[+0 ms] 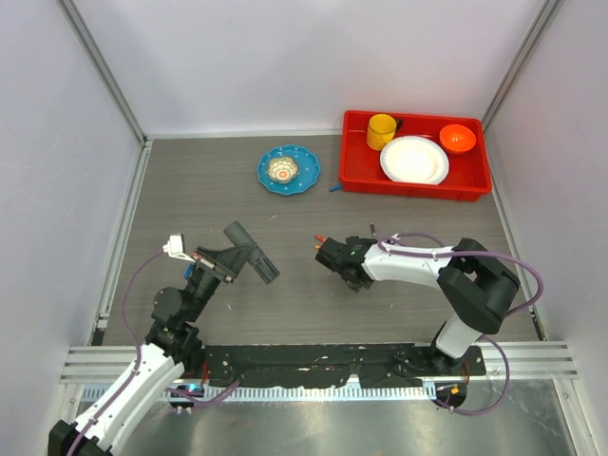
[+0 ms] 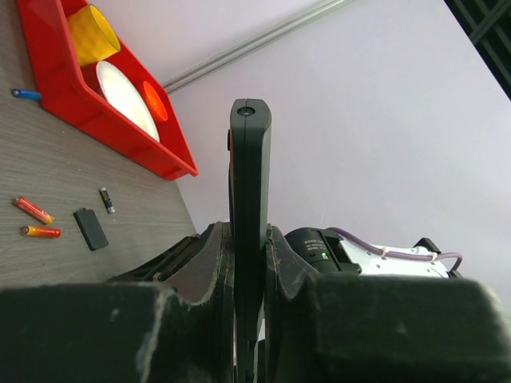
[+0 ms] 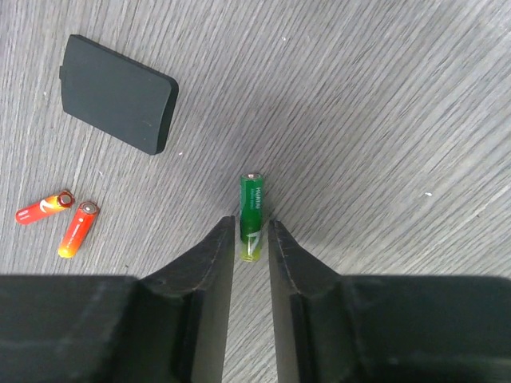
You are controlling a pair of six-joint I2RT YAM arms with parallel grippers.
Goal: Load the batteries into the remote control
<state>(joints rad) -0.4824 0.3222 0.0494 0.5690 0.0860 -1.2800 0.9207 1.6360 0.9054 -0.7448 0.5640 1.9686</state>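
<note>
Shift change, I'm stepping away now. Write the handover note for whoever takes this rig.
Left gripper: shut on the remote control, held up edge-on; its battery bay is hidden.
Right gripper: fingertips flank one end of a green battery; whether they grip it cannot be told.
Two orange batteries lie close together on the table, near a flat black piece.
Done: remote in hand. Left: no battery seen loaded, so all loading remains.

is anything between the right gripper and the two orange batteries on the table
Nothing lies on the table between them, but a green battery sits between the fingertips of the right gripper; the orange batteries lie off to the side.
</note>
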